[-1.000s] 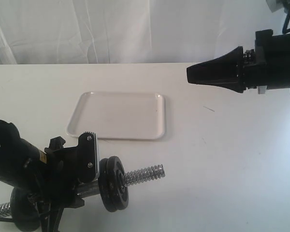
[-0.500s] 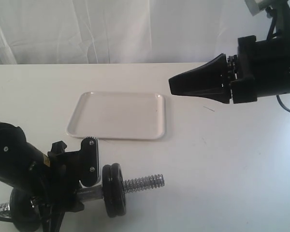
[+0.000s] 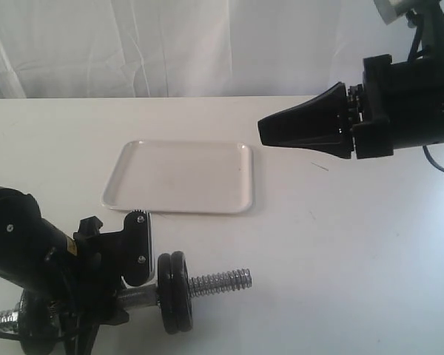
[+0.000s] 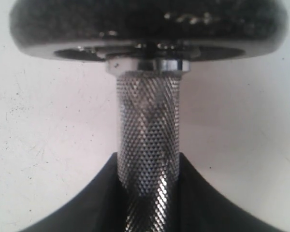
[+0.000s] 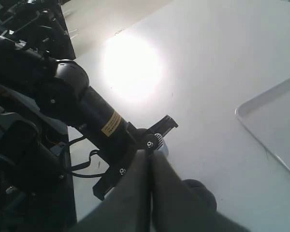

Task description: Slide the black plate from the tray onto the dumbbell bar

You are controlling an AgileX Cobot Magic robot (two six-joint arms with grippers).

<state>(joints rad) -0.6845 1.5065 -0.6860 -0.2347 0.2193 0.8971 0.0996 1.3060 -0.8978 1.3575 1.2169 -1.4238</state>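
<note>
I see the small round flat black iron plate (image 3: 182, 293) standing upright on the slim chrome steel dumbbell bar (image 3: 220, 280). It is pressed against a second black disc (image 3: 166, 294) on its inner side, and the bar's threaded end sticks out past both. My left gripper (image 3: 137, 275) is clamped around the bar's knurled middle, right beside the discs. The shallow white rectangular tray (image 3: 177, 177) lies on the white table (image 3: 340, 244) just beyond the bar. My right gripper (image 3: 265, 133) hangs in the air to the right of the tray, jaws pressed together on nothing.

Upright black plate (image 3: 179, 293) on the chrome dumbbell bar (image 3: 220, 281), near the white tray (image 3: 179, 177).
</note>
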